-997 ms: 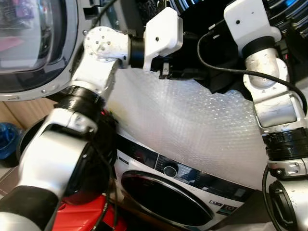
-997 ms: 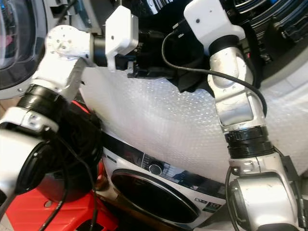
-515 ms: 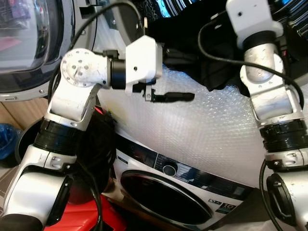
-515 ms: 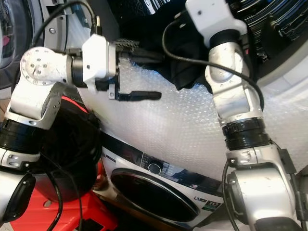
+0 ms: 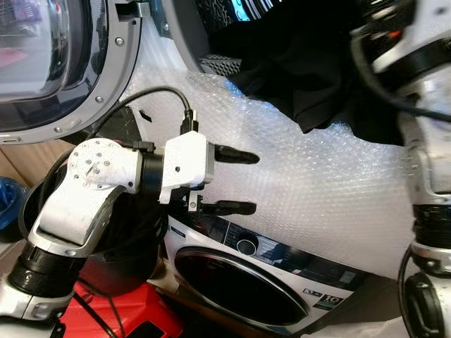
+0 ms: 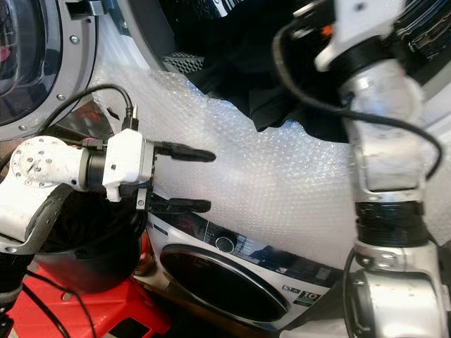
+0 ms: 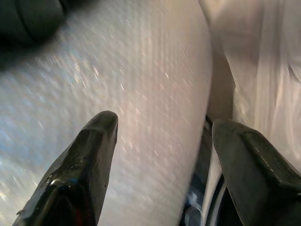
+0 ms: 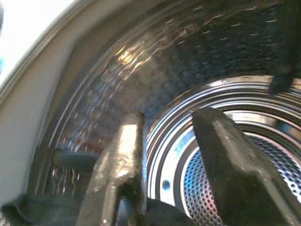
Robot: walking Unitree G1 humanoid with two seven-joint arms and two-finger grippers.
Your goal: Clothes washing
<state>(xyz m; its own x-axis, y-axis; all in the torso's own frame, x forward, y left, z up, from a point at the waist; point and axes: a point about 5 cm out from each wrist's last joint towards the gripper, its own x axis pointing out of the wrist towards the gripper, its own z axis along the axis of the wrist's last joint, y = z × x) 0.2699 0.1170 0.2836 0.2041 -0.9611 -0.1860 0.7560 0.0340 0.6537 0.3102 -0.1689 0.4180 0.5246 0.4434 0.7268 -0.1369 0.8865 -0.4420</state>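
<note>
Hovering left claw [image 5: 243, 182] | wide apart (empty) | near bubble wrap [image 5: 317, 183]

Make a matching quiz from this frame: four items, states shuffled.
Items:
1. left gripper
2. dark garment
3. bubble wrap
4. round door

States:
A. swung open, at upper left
B. draped over the washer front
C. open, empty, beside the bubble wrap
D. hanging from the drum opening

Pairs: 1-C, 2-D, 3-B, 4-A
</note>
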